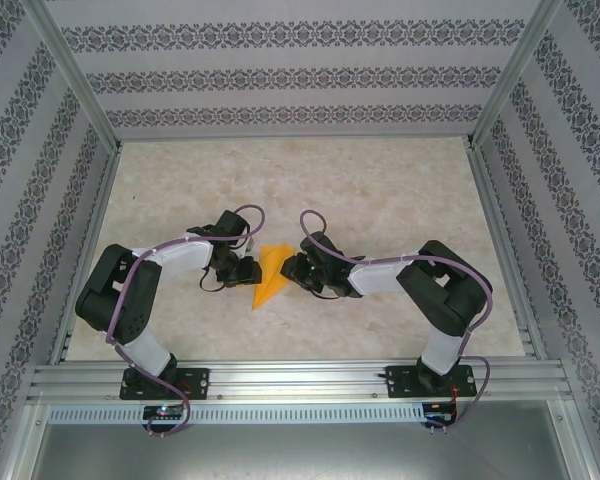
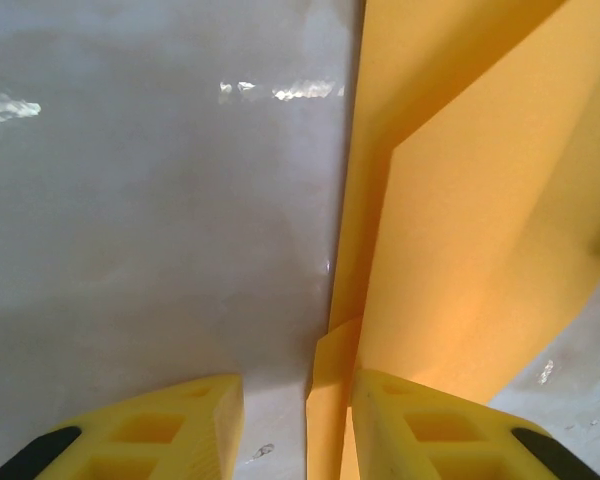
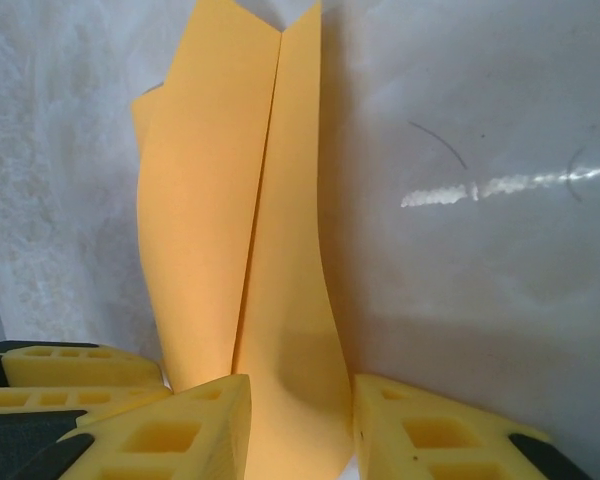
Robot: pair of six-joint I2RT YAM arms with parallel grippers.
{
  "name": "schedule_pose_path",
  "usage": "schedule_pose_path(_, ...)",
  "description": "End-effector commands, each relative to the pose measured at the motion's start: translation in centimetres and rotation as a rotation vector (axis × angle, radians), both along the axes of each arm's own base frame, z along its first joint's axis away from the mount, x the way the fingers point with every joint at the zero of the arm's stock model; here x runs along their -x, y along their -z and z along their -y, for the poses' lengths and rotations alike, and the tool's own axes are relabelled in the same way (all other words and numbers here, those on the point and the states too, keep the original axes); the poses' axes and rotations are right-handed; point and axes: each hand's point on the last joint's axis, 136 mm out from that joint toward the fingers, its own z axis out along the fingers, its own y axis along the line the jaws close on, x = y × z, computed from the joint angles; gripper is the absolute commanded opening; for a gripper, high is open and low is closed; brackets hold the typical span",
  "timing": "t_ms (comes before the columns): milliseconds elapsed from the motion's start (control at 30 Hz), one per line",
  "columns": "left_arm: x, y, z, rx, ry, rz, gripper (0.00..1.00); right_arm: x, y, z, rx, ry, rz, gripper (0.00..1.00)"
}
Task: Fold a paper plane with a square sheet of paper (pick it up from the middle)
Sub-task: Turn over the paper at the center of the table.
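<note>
The orange-yellow square sheet of paper [image 1: 269, 275] lies mid-table, folded into a narrow creased triangle with its point towards the arms. My left gripper [image 1: 246, 270] is at its left edge and my right gripper [image 1: 294, 268] at its right edge. In the left wrist view the jaws [image 2: 298, 425] stand apart on the table, and a raised paper flap [image 2: 332, 385] sits in the gap against the right finger [image 2: 430, 430]. In the right wrist view the jaws [image 3: 300, 430] straddle part of the folded paper [image 3: 250, 230], which nearly fills the gap and bows up a little.
The marble-patterned tabletop [image 1: 380, 190] is ringed by aluminium posts and patterned walls [image 1: 280, 70]. A metal rail [image 1: 300, 380] with both arm bases runs along the near edge. The left gripper's fingers [image 3: 60, 385] show at the lower left of the right wrist view, close to the paper.
</note>
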Motion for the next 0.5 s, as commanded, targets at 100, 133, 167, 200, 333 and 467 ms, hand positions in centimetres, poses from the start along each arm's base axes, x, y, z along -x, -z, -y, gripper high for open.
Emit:
schedule_pose_path(100, 1.4, 1.4, 3.5, 0.145, 0.075, -0.062, 0.36, -0.3, -0.8, -1.4, -0.06, -0.019, 0.021, 0.35)
schedule_pose_path(133, 1.4, 1.4, 3.5, 0.143, 0.075, -0.064, 0.36, -0.4, -1.0, -1.6, -0.076, -0.02, 0.029, 0.35)
schedule_pose_path(167, 1.5, 1.5, 3.4, 0.141, 0.074, -0.065, 0.36, -0.6, -1.2, -1.8, -0.096, -0.023, 0.038, 0.37)
schedule_pose_path(200, 1.5, 1.6, 3.4, 0.137, 0.073, -0.065, 0.36, -0.7, -1.6, -2.2, -0.117, -0.029, 0.048, 0.39)
schedule_pose_path(333, 1.5, 1.6, 3.3, 0.137, 0.07, -0.066, 0.36, -1.3, -1.9, -2.7, -0.128, -0.04, 0.059, 0.42)
schedule_pose_path(467, 1.5, 1.6, 3.2, 0.128, 0.07, -0.064, 0.36, -1.8, -1.7, -3.4, -0.132, -0.061, 0.058, 0.44)
